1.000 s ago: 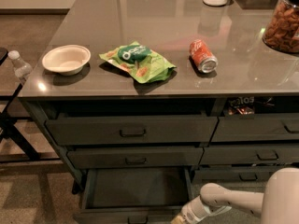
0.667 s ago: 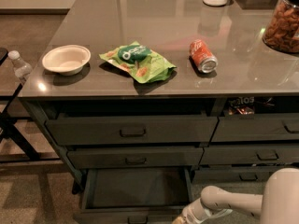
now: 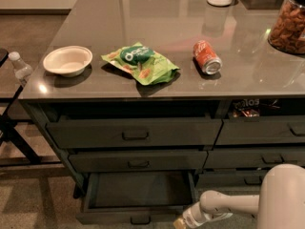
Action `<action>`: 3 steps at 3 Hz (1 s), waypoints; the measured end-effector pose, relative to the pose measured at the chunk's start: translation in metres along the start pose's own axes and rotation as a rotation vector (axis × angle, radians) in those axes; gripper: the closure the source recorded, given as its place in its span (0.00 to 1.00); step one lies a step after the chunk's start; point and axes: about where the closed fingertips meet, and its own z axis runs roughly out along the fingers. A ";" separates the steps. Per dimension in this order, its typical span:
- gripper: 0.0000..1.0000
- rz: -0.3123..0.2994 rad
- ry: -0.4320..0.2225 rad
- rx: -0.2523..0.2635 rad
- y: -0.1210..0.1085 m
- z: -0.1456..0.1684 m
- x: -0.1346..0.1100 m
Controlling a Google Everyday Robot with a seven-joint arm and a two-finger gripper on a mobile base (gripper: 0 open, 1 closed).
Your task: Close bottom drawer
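The bottom drawer (image 3: 133, 216) is the lowest of the wide dark grey stack and stands pulled far out, its empty inside open to view, its small handle at the frame's lower edge. My gripper (image 3: 180, 223) is at the bottom edge of the view, just right of the drawer's front right corner, on the white arm (image 3: 228, 205) that reaches in from the lower right. The gripper's fingertips show at the frame's bottom edge.
The top drawer (image 3: 136, 132) and middle drawer (image 3: 138, 160) are slightly out. A narrower stack (image 3: 259, 132) stands to the right. On the counter are a white bowl (image 3: 67, 60), a green chip bag (image 3: 140, 62), a red can (image 3: 207, 57) and a snack jar (image 3: 288, 25). A water bottle (image 3: 20, 67) stands at the left.
The arm and gripper have shifted slightly, staying by the drawer's front right corner. The drawer has moved slightly inward.
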 end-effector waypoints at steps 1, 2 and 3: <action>1.00 0.000 0.000 0.000 0.000 0.000 0.000; 1.00 0.021 -0.005 -0.008 -0.003 0.004 0.000; 1.00 0.015 -0.042 0.015 -0.013 0.011 -0.019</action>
